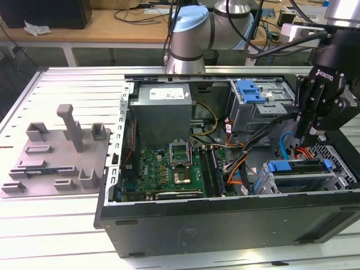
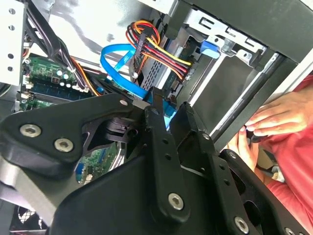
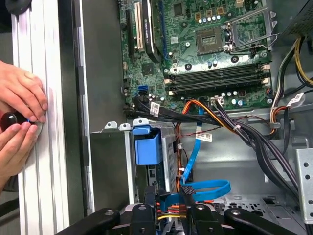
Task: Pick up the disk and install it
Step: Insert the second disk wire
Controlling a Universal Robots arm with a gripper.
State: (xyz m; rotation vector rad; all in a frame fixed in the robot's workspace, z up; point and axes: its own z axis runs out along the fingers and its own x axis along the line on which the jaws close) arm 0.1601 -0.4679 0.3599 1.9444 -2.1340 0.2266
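The disk [image 1: 301,173] stands on edge in the lower drive cage [image 1: 264,185] at the exterior view's right end of the open computer case [image 1: 225,225]. Its long axis runs across that view, its blue bracket end faces the motherboard [image 1: 169,171], and no writing on it can be made out. The gripper [image 1: 311,135] hangs just above it, fingers slightly spread and pinching nothing in the first wrist view, where two hands [image 3: 22,93] rest on the table rails [image 3: 41,161].
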